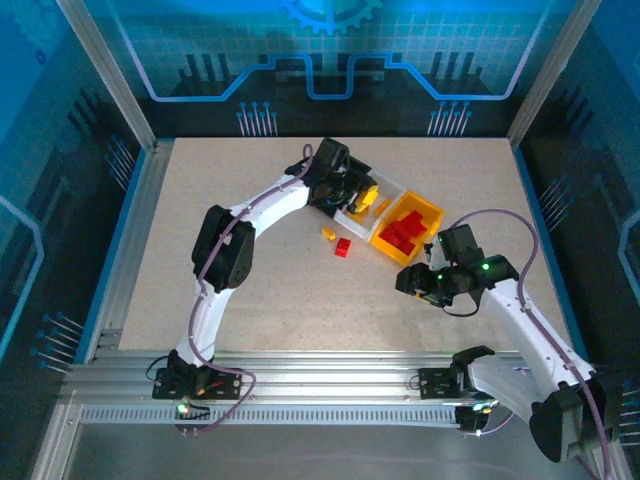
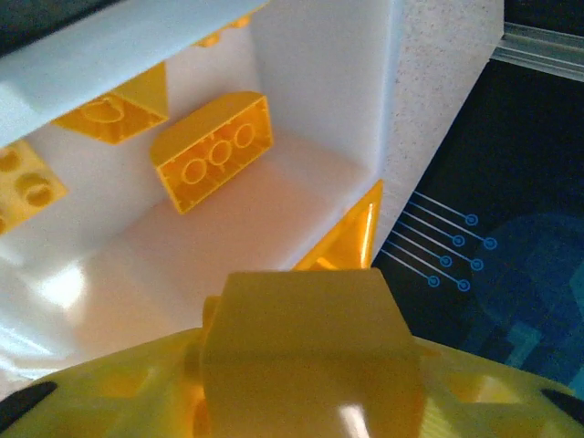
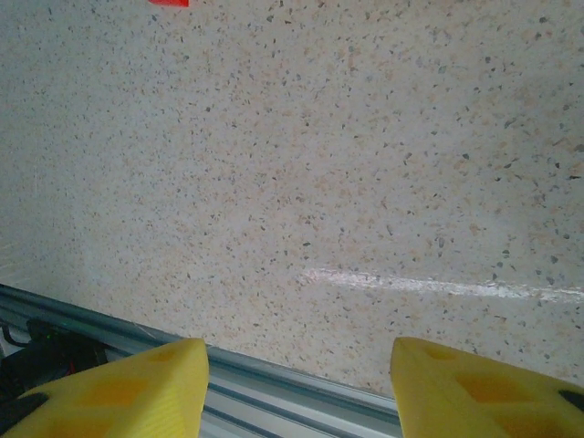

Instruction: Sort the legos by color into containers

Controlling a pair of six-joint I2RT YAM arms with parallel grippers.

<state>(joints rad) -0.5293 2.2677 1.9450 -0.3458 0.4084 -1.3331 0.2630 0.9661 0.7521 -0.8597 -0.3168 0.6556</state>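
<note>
My left gripper (image 1: 358, 195) hangs over the white container (image 1: 400, 193) and is shut on a yellow lego (image 2: 310, 338), which sits between its yellow fingers (image 2: 109, 388). Inside that white container (image 2: 319, 73) lie several yellow legos (image 2: 214, 151). Beside it, the yellow-orange container (image 1: 433, 213) holds red legos (image 1: 404, 231). On the table left of the containers lie a loose yellow lego (image 1: 328, 234) and a red lego (image 1: 343, 247). My right gripper (image 1: 420, 285) is open and holds nothing, hovering low over bare table (image 3: 301, 365).
A metal rail (image 3: 274, 379) runs along the table's near edge, just under my right gripper. The speckled table (image 1: 230, 180) is fenced by a metal frame (image 1: 135, 215). A corner of the yellow-orange container (image 2: 354, 239) shows past the white wall.
</note>
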